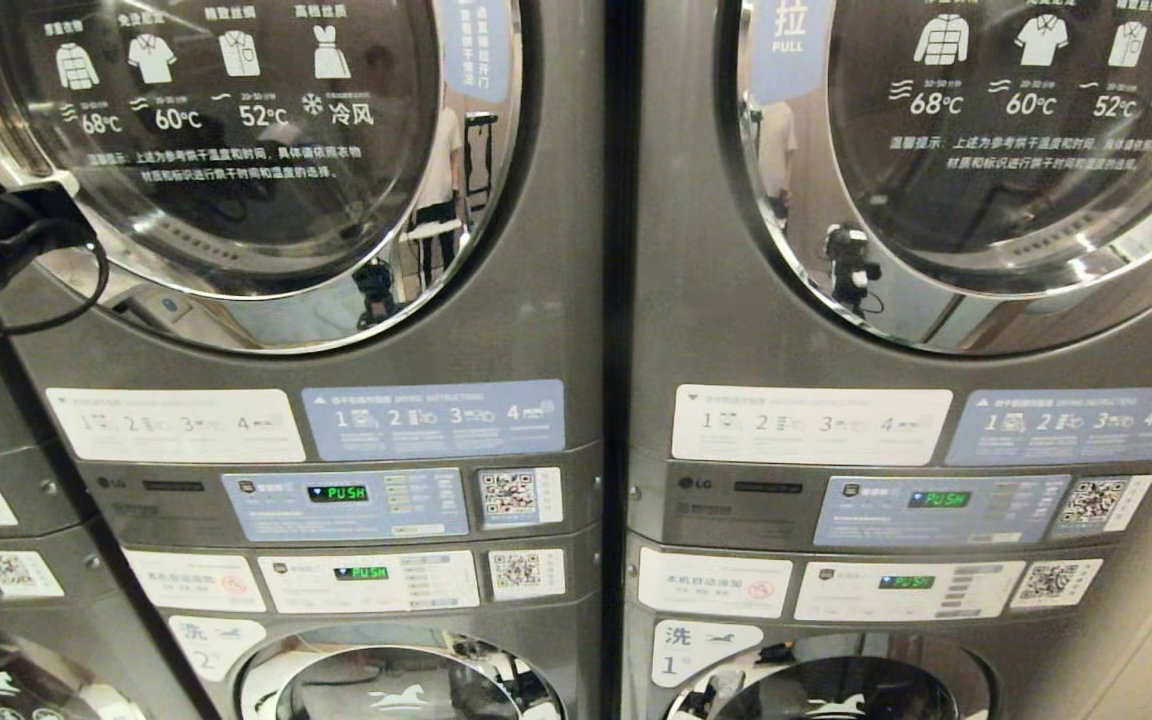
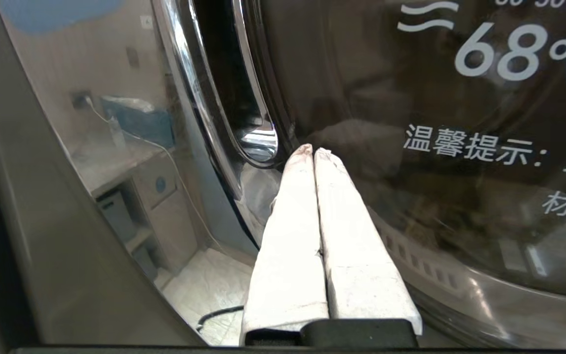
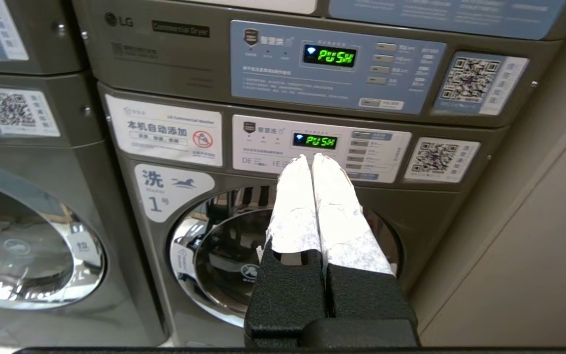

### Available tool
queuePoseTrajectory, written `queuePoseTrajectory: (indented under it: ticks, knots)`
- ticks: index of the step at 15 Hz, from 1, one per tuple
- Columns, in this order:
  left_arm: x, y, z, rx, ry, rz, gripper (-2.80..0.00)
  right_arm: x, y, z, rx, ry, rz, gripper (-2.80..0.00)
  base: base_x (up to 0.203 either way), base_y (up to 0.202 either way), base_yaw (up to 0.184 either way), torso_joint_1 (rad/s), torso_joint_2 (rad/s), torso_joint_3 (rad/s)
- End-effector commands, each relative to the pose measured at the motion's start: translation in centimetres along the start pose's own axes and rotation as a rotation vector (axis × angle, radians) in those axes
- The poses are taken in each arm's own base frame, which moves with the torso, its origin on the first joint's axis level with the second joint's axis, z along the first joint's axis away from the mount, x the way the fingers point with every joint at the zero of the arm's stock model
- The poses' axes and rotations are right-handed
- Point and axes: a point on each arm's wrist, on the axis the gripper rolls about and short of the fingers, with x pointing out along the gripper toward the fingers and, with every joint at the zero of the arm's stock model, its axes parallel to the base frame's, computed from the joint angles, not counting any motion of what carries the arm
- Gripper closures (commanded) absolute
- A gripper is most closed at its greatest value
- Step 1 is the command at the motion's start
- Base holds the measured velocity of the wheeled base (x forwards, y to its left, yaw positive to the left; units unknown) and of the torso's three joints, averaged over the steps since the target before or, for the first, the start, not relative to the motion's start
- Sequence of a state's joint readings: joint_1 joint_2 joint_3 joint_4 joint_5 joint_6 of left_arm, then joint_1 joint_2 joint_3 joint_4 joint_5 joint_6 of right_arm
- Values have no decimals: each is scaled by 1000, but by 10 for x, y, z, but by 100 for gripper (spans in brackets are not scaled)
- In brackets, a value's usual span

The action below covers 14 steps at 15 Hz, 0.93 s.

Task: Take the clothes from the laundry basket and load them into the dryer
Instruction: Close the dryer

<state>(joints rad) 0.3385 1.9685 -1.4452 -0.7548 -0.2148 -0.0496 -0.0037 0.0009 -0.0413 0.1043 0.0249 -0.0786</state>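
I'm holding left hand (image 2: 312, 150) pressed together at dryer (image 1: 236, 170) door's 8 o'clock rim | right hand (image 3: 311, 158) pressed together, idling

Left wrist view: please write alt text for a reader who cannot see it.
The left gripper, its white-wrapped fingers shut together and holding nothing, points at the chrome-ringed edge of the dark grey dryer's round glass door, close to the recessed slot in the chrome ring. White print on the glass reads 68°C above Chinese text.
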Motion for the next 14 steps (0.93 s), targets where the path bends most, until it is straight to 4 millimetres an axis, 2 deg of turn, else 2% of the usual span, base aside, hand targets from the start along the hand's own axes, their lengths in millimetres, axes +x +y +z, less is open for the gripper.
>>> queuePoseTrajectory:
  ticks: [1, 5, 8, 10, 12, 14]
  knots:
    - [1, 1, -3, 0, 4, 11, 0, 0, 0, 0, -1, -3, 2, 0, 0, 0, 0, 0, 0, 0]
    - [-10, -3, 15, 6, -28, 8, 0, 0, 0, 0, -1, -3, 2, 0, 0, 0, 0, 0, 0, 0]
    - [-34, -11, 46, 17, -82, 0, 0, 0, 0, 0, -1, -3, 0, 0, 0, 0, 0, 0, 0, 0]
    - [-63, -20, 73, 26, -127, -6, 0, 0, 0, 0, 2, -4, 1, 0, 0, 0, 0, 0, 0, 0]
    - [-101, -29, 93, 30, -153, -16, 0, 0, 0, 0, 3, -2, 0, 0, 0, 0, 0, 0, 0, 0]
    - [-146, -40, 101, 31, -153, -46, 0, 0, 0, 0, 4, -2, 0, 0, 0, 0, 0, 0, 0, 0]
